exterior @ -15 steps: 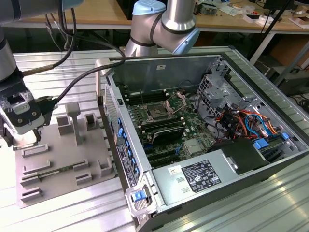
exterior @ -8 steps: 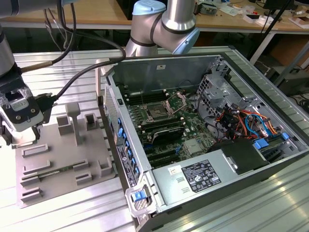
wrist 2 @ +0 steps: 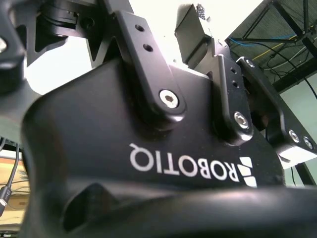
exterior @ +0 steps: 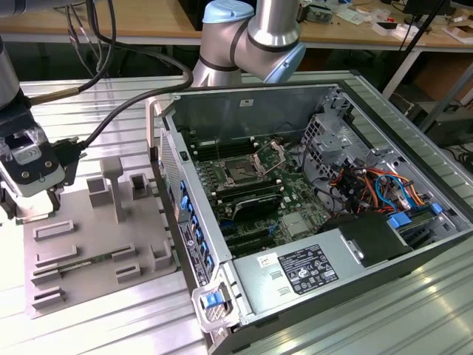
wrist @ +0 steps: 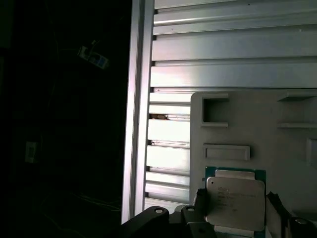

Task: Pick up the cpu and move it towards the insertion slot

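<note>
Noting the grey moulded plastic fixture plate [exterior: 96,251] flat on the ribbed aluminium table [exterior: 118,325] at the exterior view's left. It is just beside the side wall of the open metal computer case [exterior: 185,244], which takes the exterior view's right. Inside the case I find the insertion slot [exterior: 240,171], a square dark socket with a metal hinged frame. It lies on the green circuit board [exterior: 295,188] toward the far wall, with the boxy metal power supply [exterior: 303,270] at the near end. The gripper [exterior: 33,211] stands over the fixture's far-left corner, well apart from the slot. In the first wrist view the small flat square metal-topped cpu [wrist: 235,201] sits directly under the gripper, over the fixture close to that plate's edge.
</note>
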Available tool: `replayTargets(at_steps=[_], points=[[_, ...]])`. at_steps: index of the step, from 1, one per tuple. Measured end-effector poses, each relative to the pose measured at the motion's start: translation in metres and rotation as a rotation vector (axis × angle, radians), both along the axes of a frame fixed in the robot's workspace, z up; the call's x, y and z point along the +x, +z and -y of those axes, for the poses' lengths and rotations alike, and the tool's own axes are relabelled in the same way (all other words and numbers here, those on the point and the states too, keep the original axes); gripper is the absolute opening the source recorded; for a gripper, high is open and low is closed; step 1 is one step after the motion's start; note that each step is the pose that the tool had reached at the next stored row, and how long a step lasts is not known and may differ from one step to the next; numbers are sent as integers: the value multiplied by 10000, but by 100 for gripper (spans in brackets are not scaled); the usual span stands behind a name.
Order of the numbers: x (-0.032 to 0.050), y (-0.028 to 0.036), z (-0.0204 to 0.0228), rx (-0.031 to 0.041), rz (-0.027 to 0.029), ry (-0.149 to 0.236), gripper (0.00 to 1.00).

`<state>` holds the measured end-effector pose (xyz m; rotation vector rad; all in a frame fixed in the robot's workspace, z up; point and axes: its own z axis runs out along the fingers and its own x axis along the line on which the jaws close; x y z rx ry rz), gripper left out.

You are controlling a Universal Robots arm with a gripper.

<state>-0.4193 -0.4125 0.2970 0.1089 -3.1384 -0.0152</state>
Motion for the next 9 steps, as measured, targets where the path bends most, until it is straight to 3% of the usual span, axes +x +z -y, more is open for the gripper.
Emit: replayTargets(at_steps=[9], points=[[0,64,0,0,0,0,53]])
